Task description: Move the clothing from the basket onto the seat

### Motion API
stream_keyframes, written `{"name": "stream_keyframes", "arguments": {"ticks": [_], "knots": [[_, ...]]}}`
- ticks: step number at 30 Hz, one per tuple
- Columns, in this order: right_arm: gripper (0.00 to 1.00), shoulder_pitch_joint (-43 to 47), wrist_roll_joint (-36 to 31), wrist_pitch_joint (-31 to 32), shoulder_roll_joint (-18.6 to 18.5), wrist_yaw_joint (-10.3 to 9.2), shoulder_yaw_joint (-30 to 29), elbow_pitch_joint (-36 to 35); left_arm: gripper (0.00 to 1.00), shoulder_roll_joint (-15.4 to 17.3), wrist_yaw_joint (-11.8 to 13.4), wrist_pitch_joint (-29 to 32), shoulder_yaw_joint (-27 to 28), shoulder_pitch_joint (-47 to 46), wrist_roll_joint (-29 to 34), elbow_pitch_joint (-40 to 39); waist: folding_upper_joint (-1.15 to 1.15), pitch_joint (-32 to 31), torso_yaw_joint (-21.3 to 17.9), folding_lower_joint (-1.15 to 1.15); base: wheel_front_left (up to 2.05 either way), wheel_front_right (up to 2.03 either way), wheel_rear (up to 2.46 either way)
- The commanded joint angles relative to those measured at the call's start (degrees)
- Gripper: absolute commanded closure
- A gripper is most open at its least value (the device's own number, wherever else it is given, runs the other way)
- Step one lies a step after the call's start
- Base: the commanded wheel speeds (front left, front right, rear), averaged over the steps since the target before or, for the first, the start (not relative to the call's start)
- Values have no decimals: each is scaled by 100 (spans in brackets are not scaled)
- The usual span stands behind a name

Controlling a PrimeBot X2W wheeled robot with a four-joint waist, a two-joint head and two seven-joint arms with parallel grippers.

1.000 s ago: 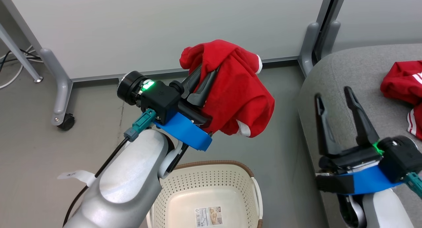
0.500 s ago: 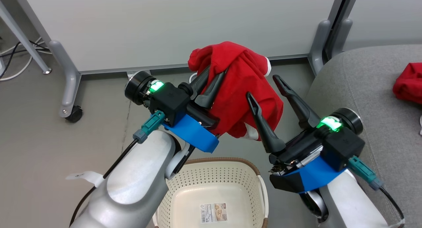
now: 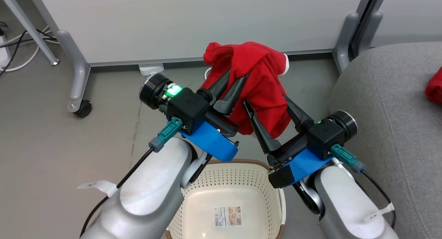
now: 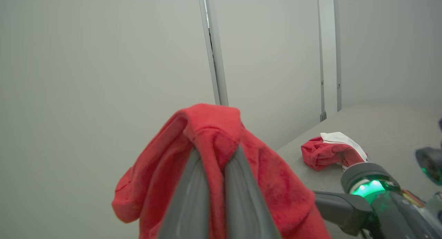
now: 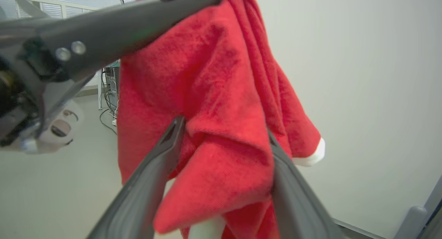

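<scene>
A red garment with white trim [image 3: 262,76] hangs in the air above the floor, beyond the basket [image 3: 238,162], with my left gripper [image 3: 238,75] shut on its upper folds [image 4: 210,121]. My right gripper [image 3: 266,101] is open. Its two fingers straddle the garment's lower part [image 5: 214,76] without pinching it, as the right wrist view shows around my right gripper [image 5: 224,128]. The cream perforated basket holds no clothing; a label lies on its floor. A second red garment [image 4: 328,151] lies on the grey seat [image 3: 390,94], at the head view's right edge [image 3: 435,90].
White partition panels stand behind, on grey legs, one with a caster [image 3: 83,109]. Cables [image 3: 13,56] run along the floor at the upper left. Grey floor lies between the basket and the seat's rounded corner.
My right gripper has swung left from beside the seat to the hanging garment, and its open fingers now straddle it. The left gripper still holds the garment. The camera has shifted.
</scene>
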Motion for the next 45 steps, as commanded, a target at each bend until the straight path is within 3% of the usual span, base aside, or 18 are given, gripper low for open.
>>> {"name": "stream_keyframes", "arguments": {"ticks": [1, 25, 26, 27, 38, 45], "knots": [[100, -122, 64, -22, 40, 2, 40, 96, 100, -27, -38, -29, -4, -53, 25, -6, 0, 5, 2, 0, 0, 0, 0], [100, -98, 390, -22, 87, 2, 86, -5, 99, -90, -75, -29, 98, 17, 115, 62, 0, 47, 9, 0, 0, 0, 0], [100, -98, 401, -23, 87, 2, 82, -18, 36, -97, -76, -29, 111, 24, 114, 52, 0, 50, 11, 0, 0, 0, 0], [100, -98, 415, -22, 86, 1, 74, -30, 0, -99, -77, -29, 120, 27, 125, 49, 0, 54, 11, 0, 0, 0, 0], [100, -5, 367, -22, 82, 2, -401, -255, 0, -71, -81, -28, 88, 66, 220, 147, 0, 150, -41, 0, 0, 0, 0], [100, 127, 266, -23, 61, 2, -892, -426, 0, 16, -82, -23, 102, 98, 270, 197, 0, 316, -304, 0, 0, 0, 0]]}}
